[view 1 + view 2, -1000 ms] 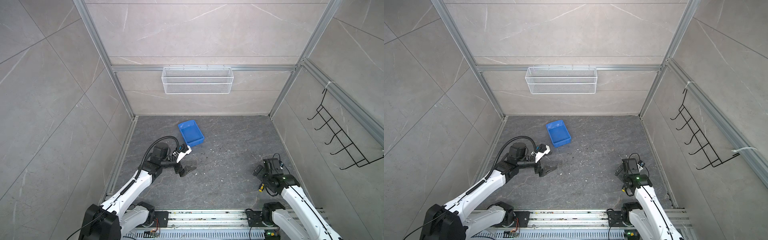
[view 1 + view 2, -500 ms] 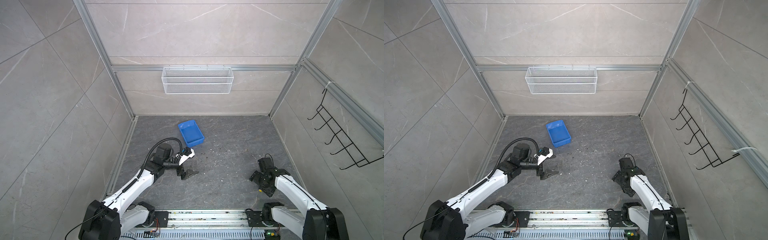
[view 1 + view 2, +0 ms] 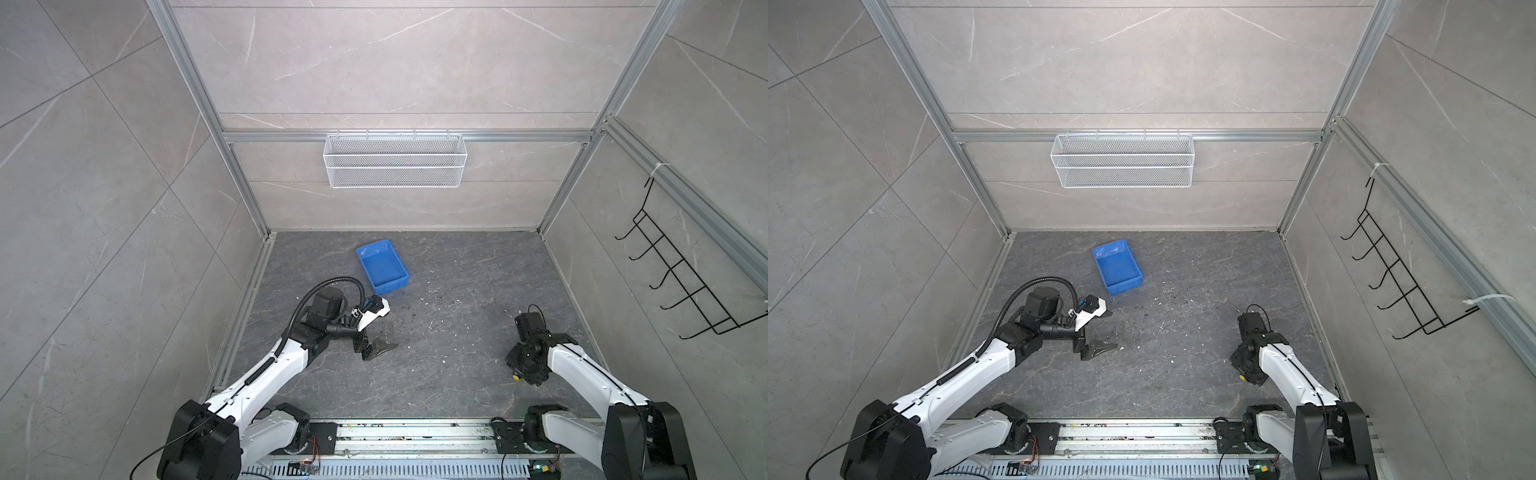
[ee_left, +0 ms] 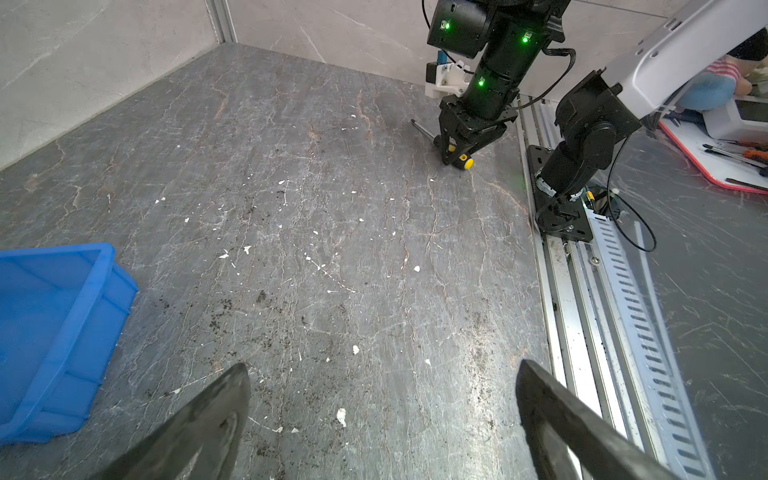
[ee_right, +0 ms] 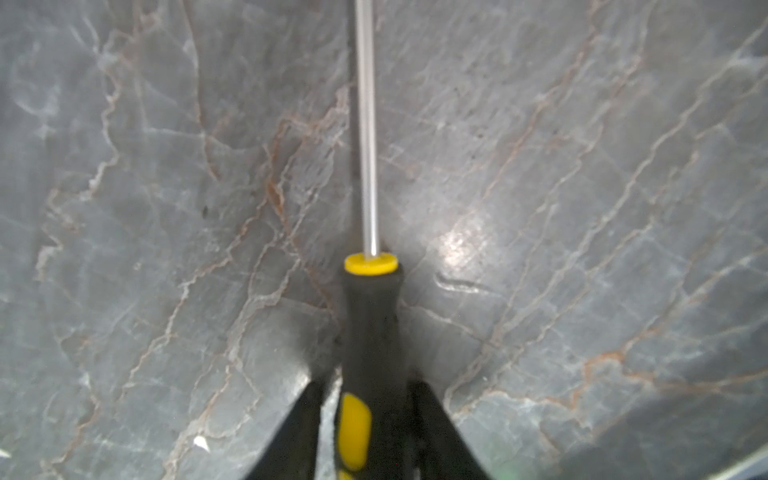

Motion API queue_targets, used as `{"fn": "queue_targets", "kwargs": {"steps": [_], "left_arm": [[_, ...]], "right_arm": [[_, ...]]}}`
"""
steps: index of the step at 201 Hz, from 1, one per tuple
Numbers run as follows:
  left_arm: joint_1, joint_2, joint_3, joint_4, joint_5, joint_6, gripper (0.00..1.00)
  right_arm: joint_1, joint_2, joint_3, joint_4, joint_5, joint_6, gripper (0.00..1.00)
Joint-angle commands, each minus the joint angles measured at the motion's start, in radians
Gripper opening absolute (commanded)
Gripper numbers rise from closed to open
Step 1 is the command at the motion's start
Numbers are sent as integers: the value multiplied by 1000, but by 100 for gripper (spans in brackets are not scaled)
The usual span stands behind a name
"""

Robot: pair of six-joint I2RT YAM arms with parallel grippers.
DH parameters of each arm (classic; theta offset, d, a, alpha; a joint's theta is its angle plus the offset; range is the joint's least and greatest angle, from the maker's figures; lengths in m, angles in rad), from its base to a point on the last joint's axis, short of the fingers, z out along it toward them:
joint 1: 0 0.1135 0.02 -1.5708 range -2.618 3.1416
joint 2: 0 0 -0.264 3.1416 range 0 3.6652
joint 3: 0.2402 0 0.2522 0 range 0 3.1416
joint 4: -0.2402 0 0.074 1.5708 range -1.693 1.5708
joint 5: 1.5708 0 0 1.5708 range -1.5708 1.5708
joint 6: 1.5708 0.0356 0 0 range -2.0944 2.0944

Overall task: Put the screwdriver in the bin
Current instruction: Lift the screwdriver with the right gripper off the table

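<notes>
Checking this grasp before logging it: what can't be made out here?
- Screwdriver, both top views: only its yellow end shows; the right gripper hides the rest.
- Its tip: cut off by the right wrist view's edge, too small in the left wrist view.
- Bin: cut by the left wrist view's edge.

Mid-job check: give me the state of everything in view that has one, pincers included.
screwdriver: lying on the floor, gripped by its handle.
bin: upright on the floor, empty.
right pincer: closed on the screwdriver handle.
left pincer: open, holding nothing.
wire basket: hanging, looks empty.
hook rack: hanging, nothing on its hooks.
</notes>
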Motion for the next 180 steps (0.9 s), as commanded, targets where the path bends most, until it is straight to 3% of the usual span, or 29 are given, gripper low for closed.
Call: {"fn": "queue_targets", "kwargs": {"steps": [1, 30, 180], "left_arm": [[-4, -10, -3, 3, 44, 34, 100], [-4, -19, -4, -8, 44, 45, 100], [-4, -52, -17, -25, 15, 47, 100]], "right_arm": [[-2, -1, 5, -4, 3, 14, 22], [-1, -9, 7, -13, 11, 16, 0], [-1, -124, 59, -11, 51, -83, 0]]}}
